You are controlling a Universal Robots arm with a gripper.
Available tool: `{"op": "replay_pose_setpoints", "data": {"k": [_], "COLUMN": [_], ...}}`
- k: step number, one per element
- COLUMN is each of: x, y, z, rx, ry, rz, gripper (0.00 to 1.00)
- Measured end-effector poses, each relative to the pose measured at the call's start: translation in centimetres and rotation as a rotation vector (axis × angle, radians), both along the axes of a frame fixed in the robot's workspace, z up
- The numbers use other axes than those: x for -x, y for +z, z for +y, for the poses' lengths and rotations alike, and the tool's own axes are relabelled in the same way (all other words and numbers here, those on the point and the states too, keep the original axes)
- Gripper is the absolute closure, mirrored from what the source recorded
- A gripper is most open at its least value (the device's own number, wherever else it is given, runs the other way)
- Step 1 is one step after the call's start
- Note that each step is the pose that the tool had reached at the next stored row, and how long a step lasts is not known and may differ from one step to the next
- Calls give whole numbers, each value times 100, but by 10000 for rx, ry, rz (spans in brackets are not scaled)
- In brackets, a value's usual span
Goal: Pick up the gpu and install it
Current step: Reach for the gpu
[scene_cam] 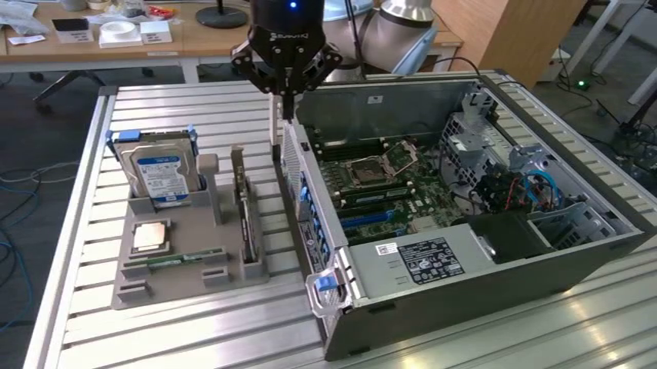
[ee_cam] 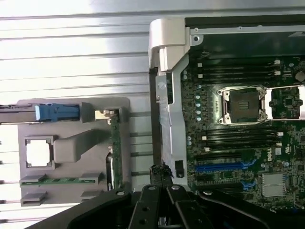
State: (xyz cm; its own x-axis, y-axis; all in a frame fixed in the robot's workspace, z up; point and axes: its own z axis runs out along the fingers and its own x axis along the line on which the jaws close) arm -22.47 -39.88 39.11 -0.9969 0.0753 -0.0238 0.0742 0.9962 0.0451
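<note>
While its black fingers are pressed tight together, the pincer [scene_cam: 286, 111] hangs pointing downward over the rear wall of the open computer case [scene_cam: 431, 307], near the far end of that wall. Nothing is caught between the tips.

The gpu [scene_cam: 246, 223] is apart from the pincer. It stands on its long edge in a slot of the grey holder [scene_cam: 180, 288], on the side of the holder nearest to the case.

Further toward the exterior view's left, the hard drive [scene_cam: 159, 173] with a blue label stands upright in the same holder. A square processor chip [scene_cam: 151, 234] lies flat there, and a green RAM stick [scene_cam: 185, 259] stands on its long edge.

The holder sits on a slatted metal table [scene_cam: 185, 108], just beside the case, and inside the case lies the motherboard [scene_cam: 380, 184].
</note>
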Motion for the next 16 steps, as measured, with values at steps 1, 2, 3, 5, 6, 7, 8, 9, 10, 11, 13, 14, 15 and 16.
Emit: {"op": "replay_pose_setpoints", "data": {"k": [1,2,3,5,6,7,8,9,10,11,13,14,15,16], "x": [33,58,80,112,124,139,155,171,187,204,238,257,279,302], "y": [-2,-4,-6,-7,-8,-9,-10,-11,-12,-13,-15,-16,-18,-19], "z": [0,0,0,0,0,0,0,0,0,0,0,0,0,0], "rx": [1,0,-1,0,0,0,-1,-1,0,0,0,0,0,0], "ry": [1,0,0,0,0,-1,0,0,0,1,0,1,1,0], "rz": [0,0,-1,0,-1,0,-1,-1,-1,0,0,-1,0,0], "gripper": [89,89,89,89,89,89,89,89,89,89,89,89,89,89]}}
